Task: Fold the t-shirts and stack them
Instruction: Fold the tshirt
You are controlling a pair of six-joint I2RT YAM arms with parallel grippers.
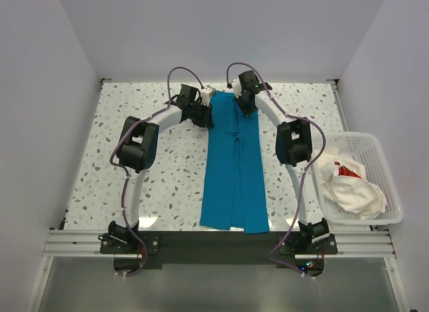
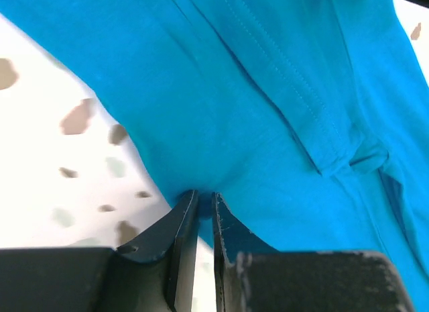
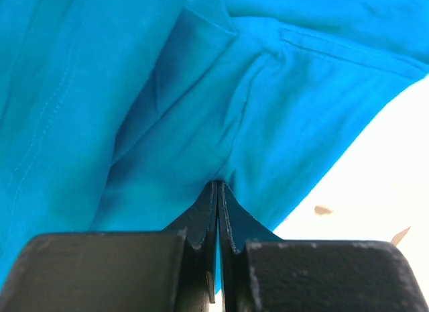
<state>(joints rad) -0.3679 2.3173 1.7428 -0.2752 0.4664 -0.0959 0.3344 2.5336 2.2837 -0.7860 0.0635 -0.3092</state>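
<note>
**Q:** Left tool [image 2: 201,199] and right tool [image 3: 218,186]: state?
**A:** Each is clamped on the teal t-shirt [image 1: 234,171] near a side edge. The left holds only a thin bite of edge.
**Q:** Hazard?
**A:** That bite may slip on lifting, dropping one side and skewing the fold.
**Q:** Axis?
**A:** Lengthwise from the tools back toward the arm bases, flat on the worktop [image 1: 134,104].

teal t-shirt [image 1: 234,178]: was matt knit cloth, hems stitched
white t-shirt [image 1: 350,190], right of teal t-shirt: was soft, creased cloth
basket [image 1: 362,140]: was white plastic mesh
table [image 1: 171,188]: looked smooth, speckled like stone
</note>
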